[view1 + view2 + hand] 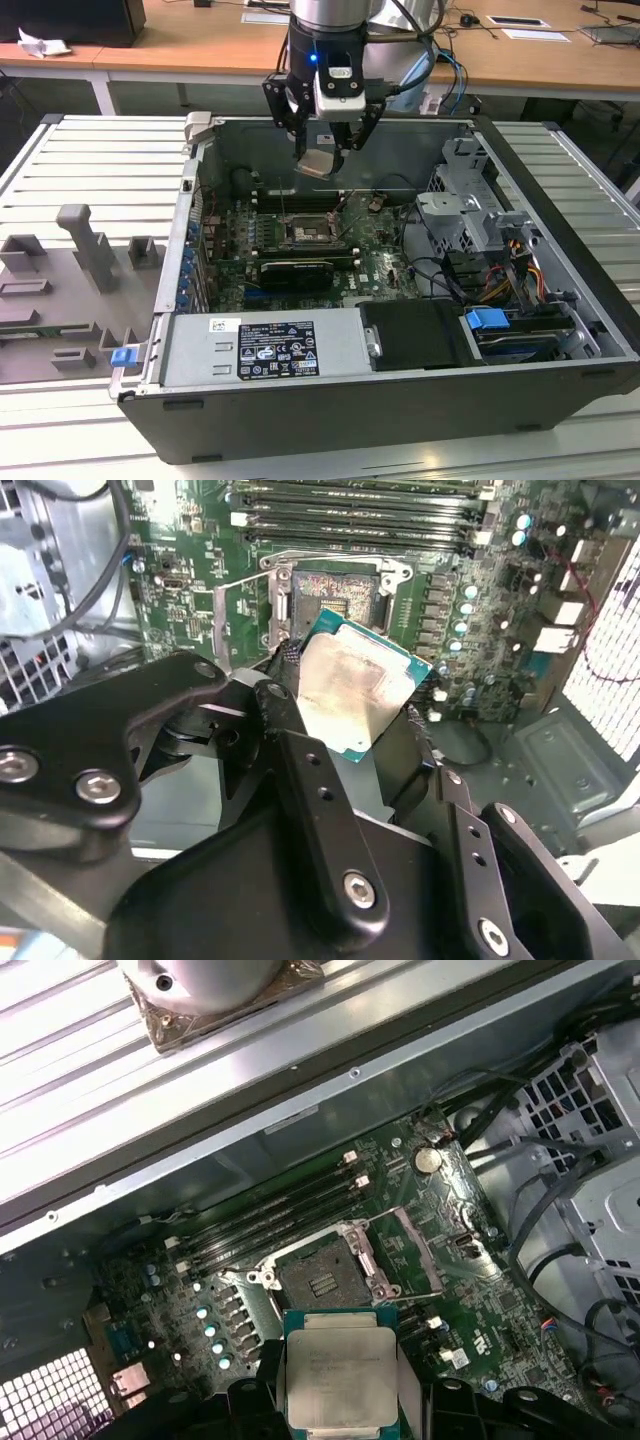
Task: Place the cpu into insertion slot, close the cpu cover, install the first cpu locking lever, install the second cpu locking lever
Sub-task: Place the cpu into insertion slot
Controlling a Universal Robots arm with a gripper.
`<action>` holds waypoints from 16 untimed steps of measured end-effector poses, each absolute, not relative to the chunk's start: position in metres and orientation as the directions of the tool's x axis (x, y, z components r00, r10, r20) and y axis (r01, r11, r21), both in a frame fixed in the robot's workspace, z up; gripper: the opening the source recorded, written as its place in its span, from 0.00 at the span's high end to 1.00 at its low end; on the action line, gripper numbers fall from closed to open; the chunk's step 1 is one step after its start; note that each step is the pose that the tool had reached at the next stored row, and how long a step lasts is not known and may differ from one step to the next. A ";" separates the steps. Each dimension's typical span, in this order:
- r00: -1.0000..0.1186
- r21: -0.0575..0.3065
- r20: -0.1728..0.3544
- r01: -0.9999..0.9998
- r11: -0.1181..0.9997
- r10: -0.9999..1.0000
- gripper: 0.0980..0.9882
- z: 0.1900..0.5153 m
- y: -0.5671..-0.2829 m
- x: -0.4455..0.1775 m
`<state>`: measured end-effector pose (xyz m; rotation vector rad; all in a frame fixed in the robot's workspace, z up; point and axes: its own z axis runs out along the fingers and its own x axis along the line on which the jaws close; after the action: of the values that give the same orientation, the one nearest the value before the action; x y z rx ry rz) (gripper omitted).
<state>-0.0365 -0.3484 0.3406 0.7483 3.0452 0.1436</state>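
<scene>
Open air lay between the cpu (316, 163) clamped in the hand (322, 152) and the insertion slot (308, 234) — nothing crossed it. Close round the slot stood the raised cpu cover (417, 1250), memory slots (270, 1215) and a black card (295, 272); a drive cage (465, 195) crowded the exterior view's right.

No wording or number can be made out anywhere. A black rectangular label (275, 350) with rows of white lettering and small symbols sits on the grey metal power-supply box (197, 355). A small white sticker (225, 326) lies just beside the label's corner. The print on both is too small to tell. In the first wrist view the flat square cpu (338, 1370) with its pale metal face carries faint engraved lines. The green circuit board (487, 1338) bears small white markings, none legible.
</scene>
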 end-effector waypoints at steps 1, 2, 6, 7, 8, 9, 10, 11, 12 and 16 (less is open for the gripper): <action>-0.878 0.089 0.019 0.477 0.874 0.478 0.51 0.340 -0.348 -0.036; -0.871 0.089 0.019 0.490 0.867 0.490 0.51 0.340 -0.348 -0.037; -0.836 0.089 0.019 0.548 0.832 0.548 0.51 0.338 -0.348 -0.036; -0.822 0.089 0.019 0.568 0.818 0.569 0.51 0.338 -0.348 -0.036; -0.814 0.089 0.019 0.579 0.810 0.580 0.51 0.337 -0.348 -0.036; -0.807 0.089 0.019 0.589 0.803 0.590 0.51 0.337 -0.348 -0.036; -0.799 0.089 0.019 0.600 0.795 0.601 0.51 0.336 -0.348 -0.036; -0.791 0.089 0.019 0.610 0.787 0.611 0.51 0.336 -0.348 -0.036; -0.782 0.089 0.019 0.622 0.778 0.623 0.51 0.336 -0.348 -0.036; -0.749 0.089 0.019 0.661 0.745 0.663 0.51 0.335 -0.348 -0.036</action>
<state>-0.0365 -0.3484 0.3347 1.1086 2.9215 0.1414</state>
